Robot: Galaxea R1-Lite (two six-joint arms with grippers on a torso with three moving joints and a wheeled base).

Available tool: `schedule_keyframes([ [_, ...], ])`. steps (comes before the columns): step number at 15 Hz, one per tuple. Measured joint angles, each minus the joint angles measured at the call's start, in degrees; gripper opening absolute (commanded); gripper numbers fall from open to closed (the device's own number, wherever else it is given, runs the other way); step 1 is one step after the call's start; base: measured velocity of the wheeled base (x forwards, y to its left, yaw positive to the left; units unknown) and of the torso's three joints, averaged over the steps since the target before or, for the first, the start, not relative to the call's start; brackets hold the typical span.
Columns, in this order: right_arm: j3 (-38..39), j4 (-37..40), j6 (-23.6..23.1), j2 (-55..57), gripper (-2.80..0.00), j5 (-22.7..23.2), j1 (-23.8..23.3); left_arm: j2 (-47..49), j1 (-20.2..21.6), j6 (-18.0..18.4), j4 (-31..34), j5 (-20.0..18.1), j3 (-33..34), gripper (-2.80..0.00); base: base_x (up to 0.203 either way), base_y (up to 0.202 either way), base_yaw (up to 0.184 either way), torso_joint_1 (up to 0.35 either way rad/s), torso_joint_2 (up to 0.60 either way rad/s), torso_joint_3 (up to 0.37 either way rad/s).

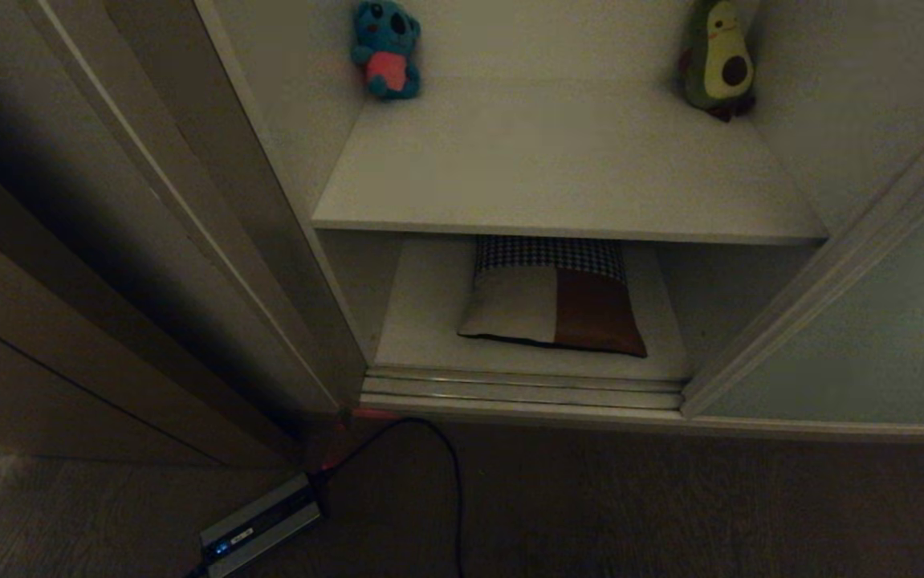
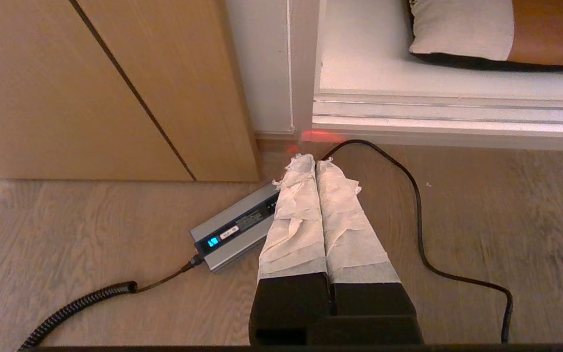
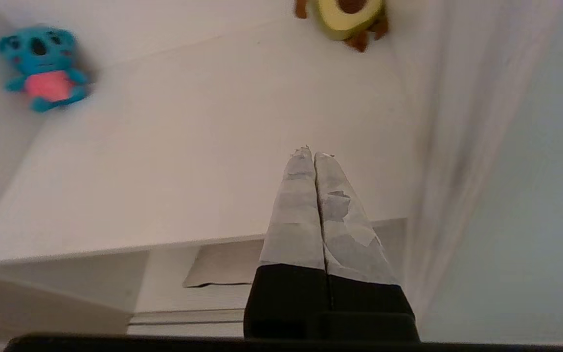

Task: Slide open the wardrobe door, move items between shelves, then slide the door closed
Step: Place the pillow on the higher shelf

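Head view, where for the avocado plush (image 1: 717, 58)?

Upright in the back right corner of the upper shelf (image 1: 558, 168), leaning on the rear wall, long axis vertical. Well apart from the koala plush (image 1: 385, 50), off in the back left corner.

And the cushion (image 1: 554, 301)?

Flat on the lower shelf (image 1: 421, 321), partly under the upper board, houndstooth band to the rear, just behind the floor track (image 1: 522, 389).

Door?

Sliding wardrobe door (image 1: 871, 337) off to the right, leaving the bay open. Opening step not quite done, by the look of it.

Which gripper nearer the plush toys?

Right gripper (image 3: 314, 155), going by its wrist view. Raised in front of the upper shelf, pointing in over the front edge, taped fingers pressed together, holding nothing. Avocado deep ahead on the right arm's own side; koala across on the far side.

Left gripper (image 2: 315, 161)?

Low over the floor (image 2: 90, 234), fingers together and empty, just above the power brick (image 2: 235, 234) and beside its cable (image 2: 418, 220). Parked, apparently.

So the coming move?

Probably for the right arm: a push of the sliding door further to the right.
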Motion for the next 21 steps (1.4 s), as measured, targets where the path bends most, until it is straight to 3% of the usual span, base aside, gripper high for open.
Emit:
schedule_keyframes([
  [6, -1.8, 0.0, 0.1, 3.0, -2.80, 0.2, -3.9, 0.0, 0.0, 0.0, 0.0, 0.0, 0.0, -2.80, 0.000, 0.000, 0.000, 0.000, 0.00, 0.000],
  [16, -3.5, -0.2, 1.4, 3.5, -2.80, 1.4, -6.4, 0.0, 0.0, 0.0, 0.0, 0.0, 0.0, -2.80, 0.000, 0.000, 0.000, 0.000, 0.00, 0.000],
  [19, -1.5, 0.3, 4.2, -1.3, -2.80, 7.7, -4.6, 0.1, 0.0, 0.0, 0.0, 0.0, 0.0, -2.80, 0.000, 0.000, 0.000, 0.000, 0.00, 0.000],
  [21, 4.8, 0.3, 3.6, -5.3, -2.80, 13.6, -3.9, 0.1, 0.0, 0.0, 0.0, 0.0, 0.0, -2.80, 0.000, 0.000, 0.000, 0.000, 0.00, 0.000],
])
